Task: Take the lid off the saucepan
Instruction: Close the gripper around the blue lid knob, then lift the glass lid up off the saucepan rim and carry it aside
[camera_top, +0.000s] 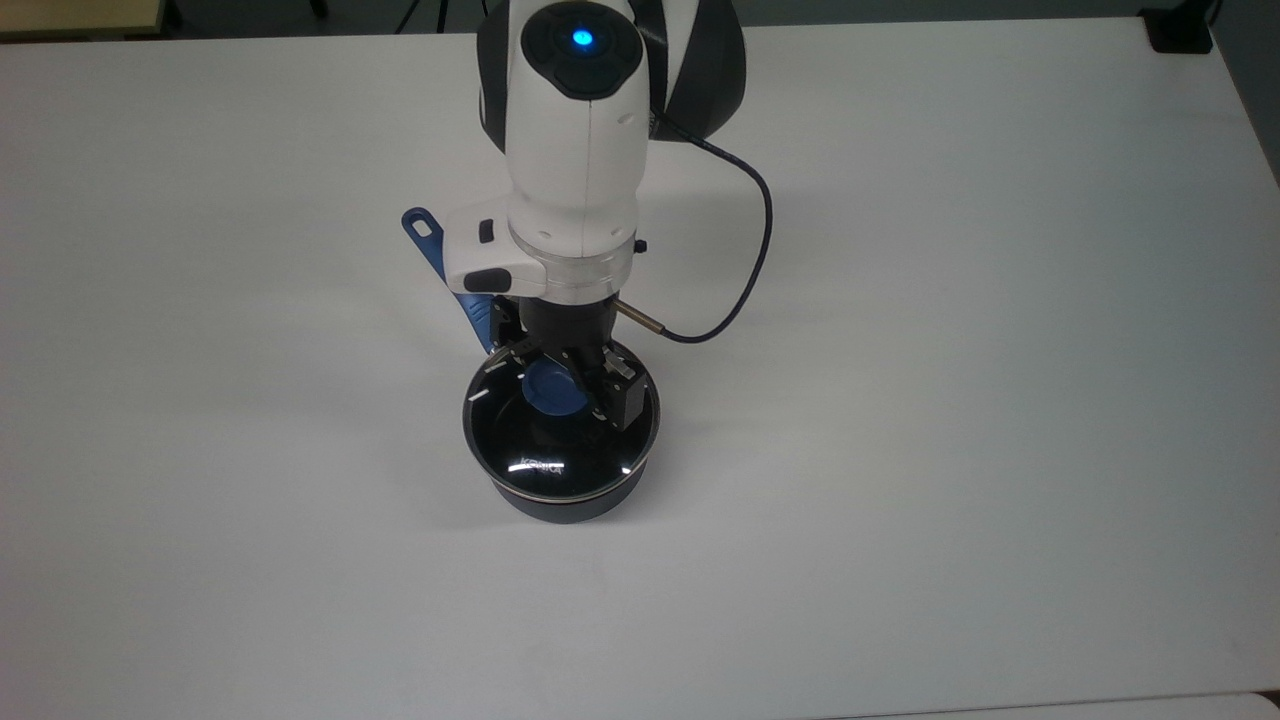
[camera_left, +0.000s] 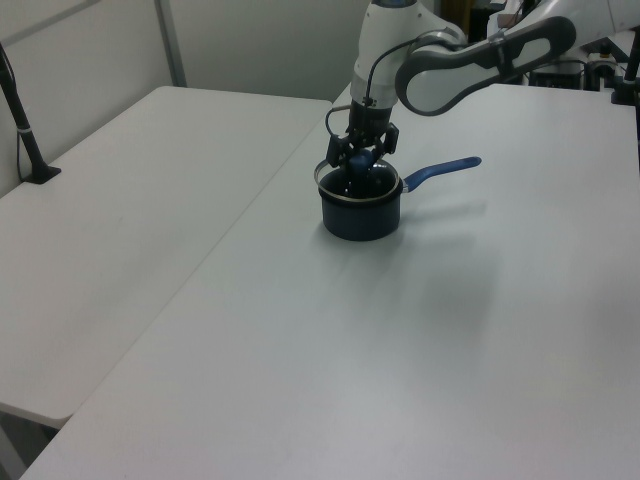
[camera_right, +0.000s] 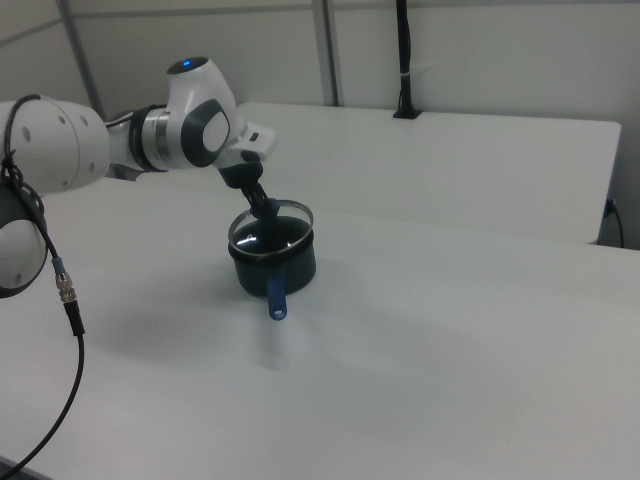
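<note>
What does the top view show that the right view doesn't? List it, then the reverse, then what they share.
Top view: the blue knob seen from above, flanked by the end effector, and glare across the lid glass.
Right view: the saucepan side wall, plus a black post on the far table.
Both: lid rim, blue handle, white arm.

A small dark saucepan (camera_top: 560, 495) stands upright on the white bench (camera_top: 950, 400), its long blue handle (camera_top: 440, 262) running toward the top view's upper left. The clear glass lid (camera_top: 545, 445), steel-rimmed with a blue central knob (camera_top: 550, 390), sits tilted over the pan's mouth, glare across its white lettering.
</note>
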